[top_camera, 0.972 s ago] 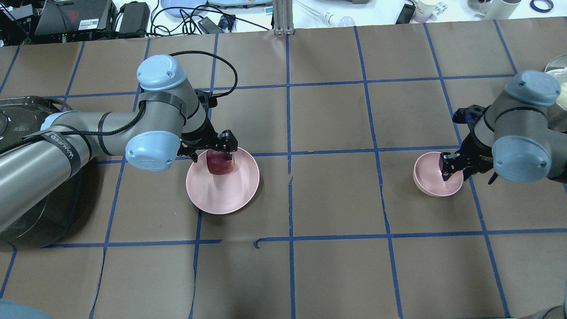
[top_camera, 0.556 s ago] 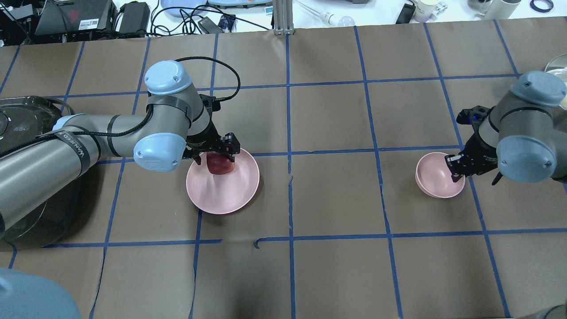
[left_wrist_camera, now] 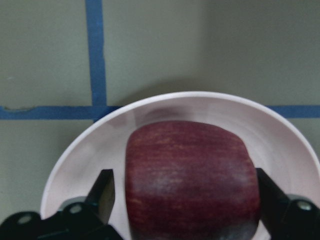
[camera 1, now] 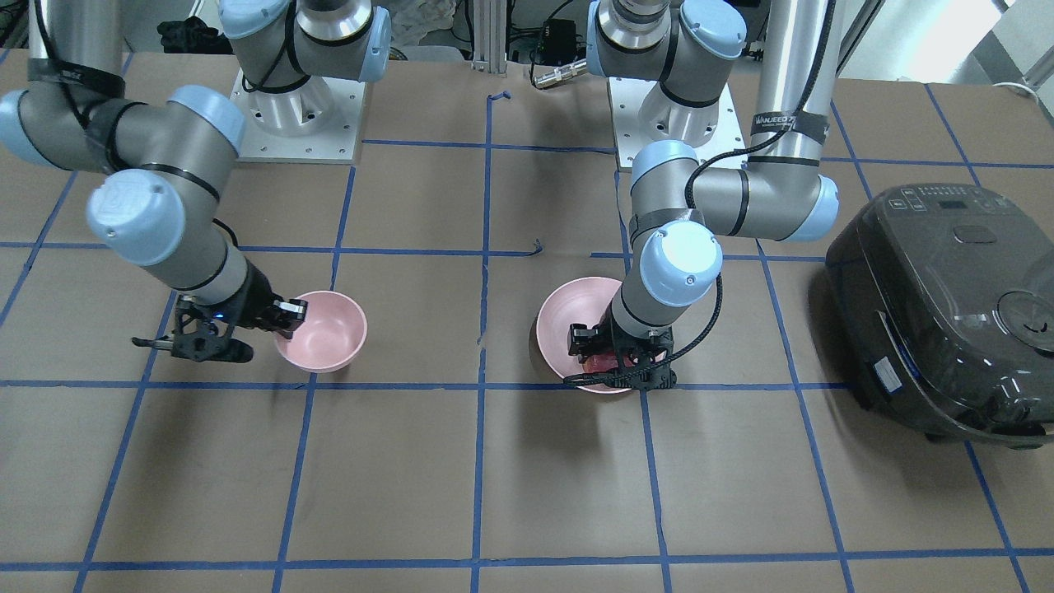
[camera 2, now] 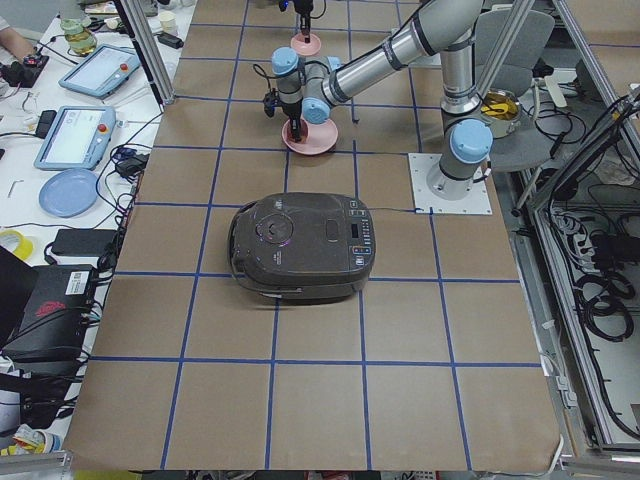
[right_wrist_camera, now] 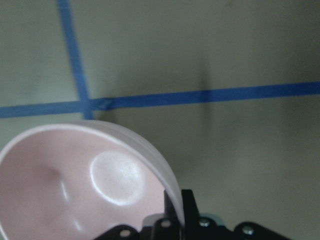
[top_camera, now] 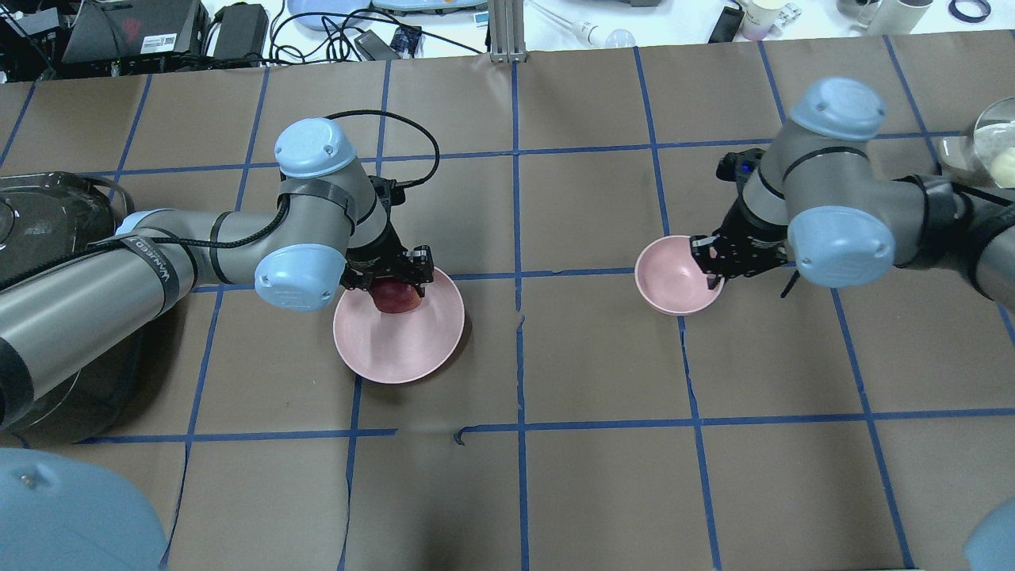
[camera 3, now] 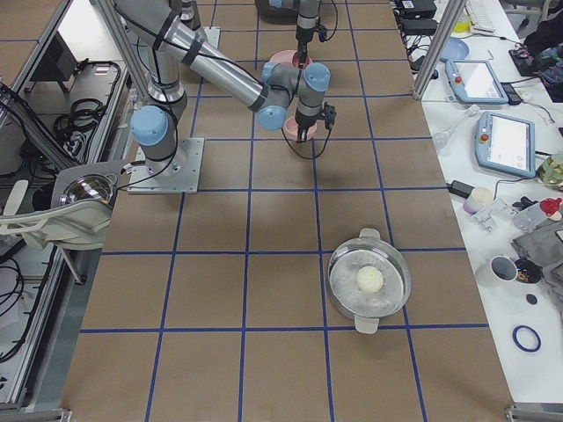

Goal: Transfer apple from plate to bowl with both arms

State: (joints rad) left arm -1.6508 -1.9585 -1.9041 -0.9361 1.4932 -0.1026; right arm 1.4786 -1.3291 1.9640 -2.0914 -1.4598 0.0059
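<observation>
The dark red apple (top_camera: 396, 298) lies on the far side of the wide pink plate (top_camera: 400, 349). My left gripper (top_camera: 388, 279) is low over it and open. In the left wrist view its fingers (left_wrist_camera: 104, 192) flank the apple (left_wrist_camera: 192, 175), with a thin gap on one side. My right gripper (top_camera: 711, 266) is shut on the rim of the small pink bowl (top_camera: 670, 274), right of the table's middle. The right wrist view shows the bowl's rim (right_wrist_camera: 165, 175) running between the jaws. I cannot tell whether the bowl touches the table.
A black rice cooker (top_camera: 47, 214) stands at the table's left end, beside my left arm. A glass-lidded pot (top_camera: 995, 143) sits at the far right. Cables and devices lie beyond the far edge. About one grid square of brown paper lies between plate and bowl.
My right gripper has carried the bowl left and slightly away, toward the plate. My left gripper has sunk lower around the apple, which has stayed on the plate.
</observation>
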